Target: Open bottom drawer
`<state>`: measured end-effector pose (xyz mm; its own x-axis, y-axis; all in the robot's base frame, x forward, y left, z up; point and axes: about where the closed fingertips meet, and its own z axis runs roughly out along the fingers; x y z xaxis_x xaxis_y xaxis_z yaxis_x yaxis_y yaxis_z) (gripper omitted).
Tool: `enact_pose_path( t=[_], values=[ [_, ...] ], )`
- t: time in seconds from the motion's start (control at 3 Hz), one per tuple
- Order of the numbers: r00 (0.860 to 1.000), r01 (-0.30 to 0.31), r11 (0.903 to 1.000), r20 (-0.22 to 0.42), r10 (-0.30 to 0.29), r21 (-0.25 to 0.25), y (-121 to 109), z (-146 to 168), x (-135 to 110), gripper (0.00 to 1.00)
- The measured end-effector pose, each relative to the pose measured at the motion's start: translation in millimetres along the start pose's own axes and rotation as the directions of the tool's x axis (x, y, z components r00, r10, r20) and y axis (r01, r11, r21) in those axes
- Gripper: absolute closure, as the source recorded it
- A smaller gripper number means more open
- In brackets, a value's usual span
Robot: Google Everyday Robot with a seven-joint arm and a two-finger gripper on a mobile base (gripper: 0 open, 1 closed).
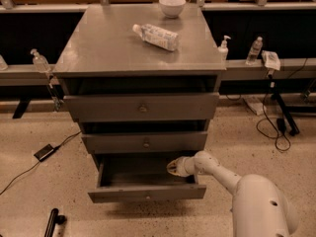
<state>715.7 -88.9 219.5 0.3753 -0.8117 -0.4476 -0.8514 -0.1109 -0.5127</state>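
A grey three-drawer cabinet [143, 127] stands on a speckled floor [39, 196]. Its flat worktop [108, 48] carries a white bowl [172, 6] near the far edge and a clear plastic bottle [156, 36] lying on its side just in front of the bowl. The top drawer [142, 107] and the middle drawer [146, 142] sit pushed in, each with a small round knob at the centre. The bottom drawer [128, 195], lowest in the cabinet, is pulled well out toward the camera, so its slim front panel stands clear of the other two fronts and the plain grey box behind it lies exposed. The white robot arm [222, 174] reaches in from the lower right, and the gripper [174, 168] is over the open bottom drawer at its right side, close to the right wall. The gripper is closed. On the floor to the left lies a black adapter [45, 152] with a cable. Two pump bottles [39, 61] [223, 47] stand on the ledges beside the cabinet.
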Motion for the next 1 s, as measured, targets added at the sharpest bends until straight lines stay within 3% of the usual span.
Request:
enact_pose_path(
  t=[0.33, 0.67, 1.0],
  values=[
    [1.0, 0.001, 0.9947, 0.002, -0.001, -0.103, 4.1, 13.8, -4.1, 1.0],
    [0.998, -0.05, 0.9751, 0.021, 0.056, -0.216, 24.5, 33.1, -1.6, 1.0],
    [0.993, -0.092, 0.9554, 0.04, 0.107, -0.281, 42.1, 43.3, 1.2, 1.0]
  ],
)
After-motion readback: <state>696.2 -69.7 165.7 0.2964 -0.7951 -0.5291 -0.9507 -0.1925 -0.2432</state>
